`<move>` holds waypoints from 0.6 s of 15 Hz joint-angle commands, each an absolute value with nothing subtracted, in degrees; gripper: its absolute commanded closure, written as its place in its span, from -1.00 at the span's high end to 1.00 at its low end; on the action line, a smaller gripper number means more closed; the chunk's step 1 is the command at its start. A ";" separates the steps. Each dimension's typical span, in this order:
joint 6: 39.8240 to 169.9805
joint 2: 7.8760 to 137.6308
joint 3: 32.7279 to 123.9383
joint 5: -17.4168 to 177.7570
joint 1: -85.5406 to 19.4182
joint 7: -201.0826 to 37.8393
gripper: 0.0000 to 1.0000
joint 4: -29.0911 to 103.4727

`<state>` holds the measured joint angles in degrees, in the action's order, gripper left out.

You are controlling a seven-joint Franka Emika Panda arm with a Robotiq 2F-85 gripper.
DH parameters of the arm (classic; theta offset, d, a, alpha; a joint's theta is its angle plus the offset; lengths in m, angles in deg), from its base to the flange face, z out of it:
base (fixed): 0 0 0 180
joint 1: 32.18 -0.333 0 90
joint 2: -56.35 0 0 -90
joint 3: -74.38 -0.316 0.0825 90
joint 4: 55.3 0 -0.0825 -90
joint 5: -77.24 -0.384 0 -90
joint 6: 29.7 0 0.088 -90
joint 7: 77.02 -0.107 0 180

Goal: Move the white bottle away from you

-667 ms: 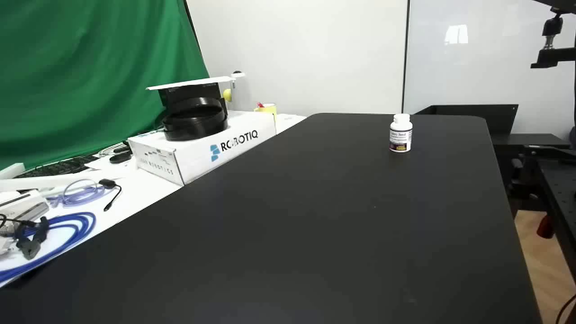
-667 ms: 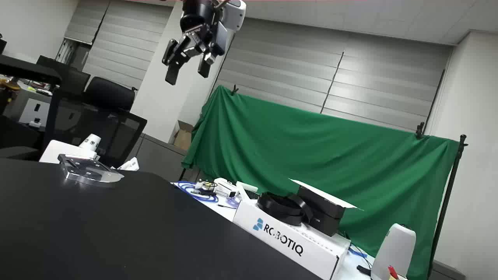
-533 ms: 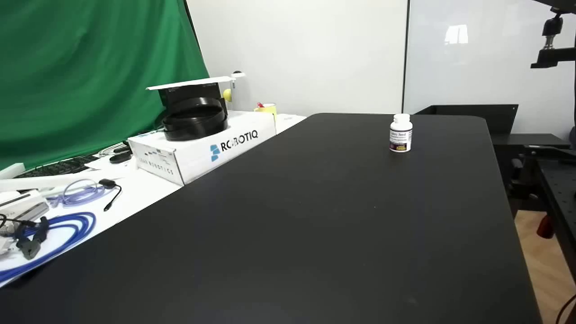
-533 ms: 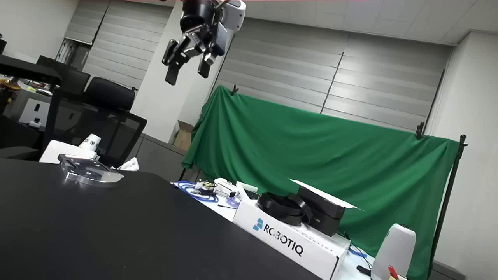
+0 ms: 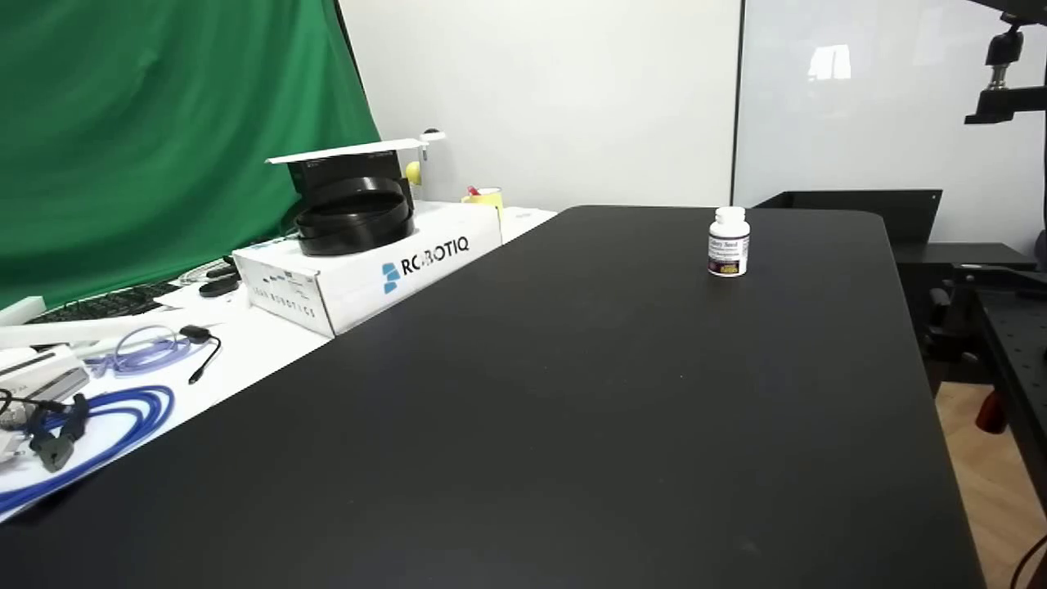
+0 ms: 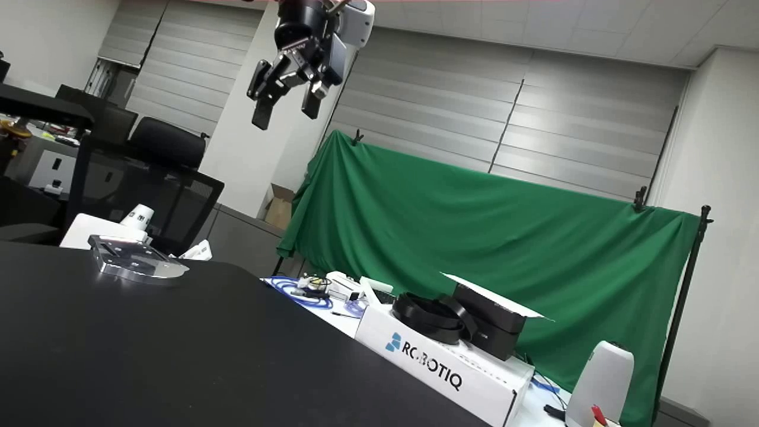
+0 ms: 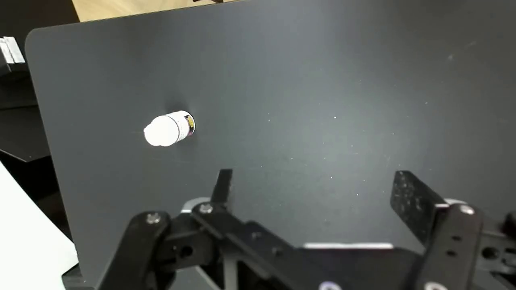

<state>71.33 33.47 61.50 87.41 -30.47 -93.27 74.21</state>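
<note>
The white pill bottle (image 7: 169, 129) stands upright on the black tabletop (image 5: 507, 409), cap on top. In an exterior view it sits toward the far end, closer to the right-hand edge of the tabletop than to the left-hand one, with its printed label in sight and a dark band with a yellow patch low on its body.

The gripper (image 6: 286, 114) hangs well above the tabletop, fingertips downward. Its fingers (image 7: 222, 187) are spread wide apart, and in the wrist view the tabletop shows through the gap between them. The bottle is outside that gap: it appears beyond the left-hand fingertip of the wrist view, up and to the left of it, and well apart from the right-hand one. Its cap leans toward the left in that view, its base toward the gap. Neither finger touches it. How far the fingertips are above the cap, I cannot tell.

In both exterior views a white Robotiq box (image 6: 439, 370) lies alongside the tabletop, with black rings (image 6: 430, 317) and a black carton (image 6: 489, 332) on top. A green cloth (image 6: 486, 237) hangs behind. In an exterior view a clear plate (image 6: 139, 261) sits by the tabletop's edge.
</note>
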 commanded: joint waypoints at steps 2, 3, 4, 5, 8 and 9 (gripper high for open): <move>71.08 33.67 62.97 87.96 -32.22 -93.80 1.00 74.06; 71.71 33.51 63.91 87.64 -32.05 -92.77 1.00 74.32; 72.61 33.15 65.38 86.99 -31.85 -91.53 1.00 74.73; 73.73 32.79 66.76 86.51 -31.70 -90.11 1.00 75.18; 76.95 32.45 71.86 85.43 -30.53 -84.71 1.00 76.07; 77.77 32.74 73.24 85.81 -29.79 -83.65 1.00 76.18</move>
<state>75.31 33.41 68.99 86.52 -30.80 -87.70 75.13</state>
